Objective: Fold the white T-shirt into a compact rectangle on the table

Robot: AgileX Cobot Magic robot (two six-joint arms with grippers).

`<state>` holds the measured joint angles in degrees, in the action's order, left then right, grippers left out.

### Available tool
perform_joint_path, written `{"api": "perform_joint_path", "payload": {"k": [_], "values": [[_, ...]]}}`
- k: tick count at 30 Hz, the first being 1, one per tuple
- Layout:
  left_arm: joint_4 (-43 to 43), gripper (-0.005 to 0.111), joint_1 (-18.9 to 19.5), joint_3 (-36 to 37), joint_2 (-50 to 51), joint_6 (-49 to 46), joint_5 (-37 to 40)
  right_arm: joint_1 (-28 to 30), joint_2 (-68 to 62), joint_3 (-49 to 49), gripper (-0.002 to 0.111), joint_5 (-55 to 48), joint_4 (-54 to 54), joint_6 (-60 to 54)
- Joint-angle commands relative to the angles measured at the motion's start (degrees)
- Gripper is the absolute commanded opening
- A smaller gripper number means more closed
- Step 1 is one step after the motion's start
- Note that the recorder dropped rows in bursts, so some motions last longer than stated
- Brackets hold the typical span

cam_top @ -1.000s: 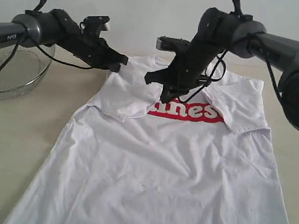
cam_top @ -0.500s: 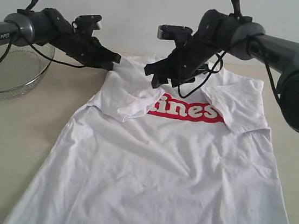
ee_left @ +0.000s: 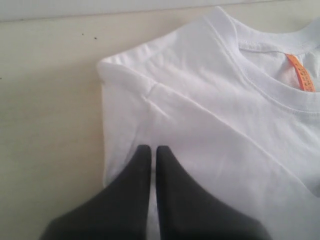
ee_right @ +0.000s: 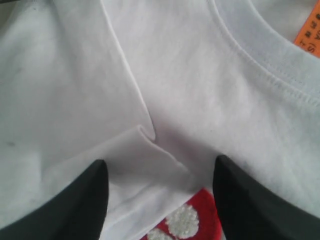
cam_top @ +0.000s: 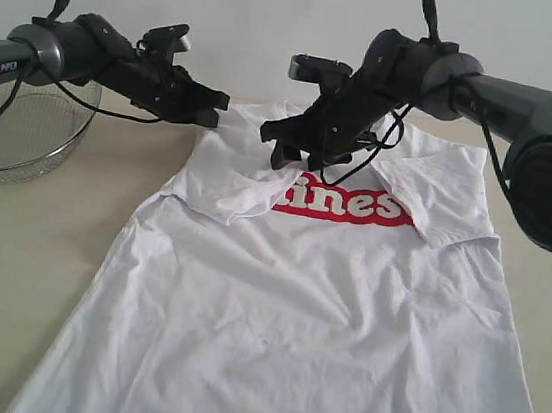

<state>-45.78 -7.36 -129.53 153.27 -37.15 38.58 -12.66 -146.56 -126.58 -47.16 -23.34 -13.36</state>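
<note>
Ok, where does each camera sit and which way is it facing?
Exterior: off the arms at the hem end, faces across the white T-shirt and table toward the wall; both arms show.
Left wrist: on the left arm, looks down past the shut left claw at the folded-in sleeve.
Right wrist: on the right arm, looks down through the open right claw at the red lettering.
Both wrist views share the orange neck tag.

The T-shirt [cam_top: 313, 312] is soft white cloth, matt and finely creased, with a stitched collar [ee_left: 280, 85]. Its red lettering [cam_top: 352, 204] looks a little raised and fuzzy. The tag [ee_left: 301, 73] is orange woven ribbon. The table [cam_top: 17, 265] is smooth and matt. The basket [cam_top: 23, 130] is shiny metal wire mesh.
</note>
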Motion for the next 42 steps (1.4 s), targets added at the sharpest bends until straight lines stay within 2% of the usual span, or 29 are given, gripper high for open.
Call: {"api": "perform_joint_path", "payload": {"k": [1,8,16,24,28,42], "values": [[-0.68,0.005,-0.45,0.24,0.12,-0.46,0.58,0.08,-0.32,0.16,0.055,-0.5,-0.28,-0.11],[0.22,0.005,-0.86,0.24,0.24,-0.6,0.22,0.08,-0.55,0.16,0.052,-1.31,-0.42,1.01],[0.33,0.005,-0.86,0.24,1.89,-0.6,0.37,0.08,-0.55,0.16,0.024,-3.06,-0.42,1.01],[0.56,0.005,-0.86,0.24,2.76,-0.48,0.47,0.08,-0.43,0.16,0.019,-4.12,-0.3,1.01],[0.56,0.005,-0.86,0.24,2.95,-0.36,0.47,0.08,0.0,0.16,0.0,-4.27,-0.15,0.11],[0.56,0.005,-0.86,0.24,3.04,-0.36,0.23,0.08,3.42,0.16,0.0,-10.69,-0.4,-3.28]]}}
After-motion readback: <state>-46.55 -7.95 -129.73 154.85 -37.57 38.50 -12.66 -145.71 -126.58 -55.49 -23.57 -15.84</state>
